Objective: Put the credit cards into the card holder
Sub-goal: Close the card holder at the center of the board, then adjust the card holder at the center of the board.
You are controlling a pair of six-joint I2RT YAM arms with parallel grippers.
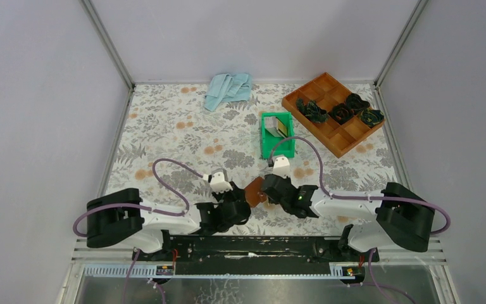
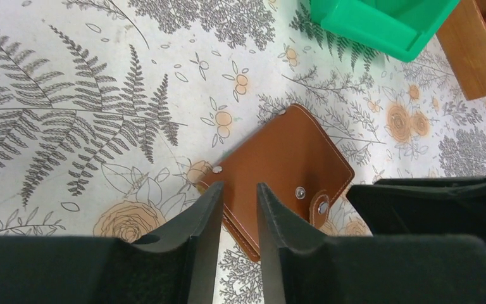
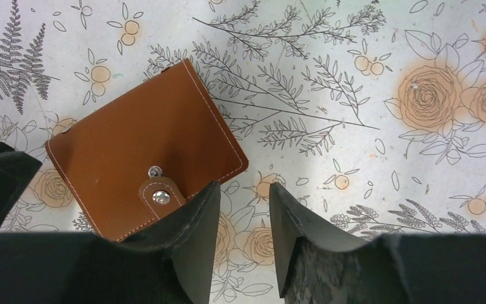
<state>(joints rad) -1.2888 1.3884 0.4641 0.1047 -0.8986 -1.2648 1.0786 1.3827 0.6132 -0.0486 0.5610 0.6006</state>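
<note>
The card holder (image 1: pixel 254 190), a brown leather wallet, lies folded flat on the floral table between my two grippers. Its snap tab (image 2: pixel 319 206) wraps over one edge and sits beside the bare stud. My left gripper (image 2: pixel 239 188) is open above the holder's (image 2: pixel 285 158) near corner, its fingers apart and holding nothing. My right gripper (image 3: pixel 243 187) is open over bare table, just right of the holder's (image 3: pixel 139 152) corner. The credit cards (image 1: pixel 281 127) stand inside the green bin, gold-tan and grey edges showing.
The green plastic bin (image 1: pixel 267 142) sits mid-table beyond the grippers. A wooden compartment tray (image 1: pixel 329 136) with dark bundles is at the back right. A light blue cloth (image 1: pixel 228 88) lies at the back. Grey walls close in both sides.
</note>
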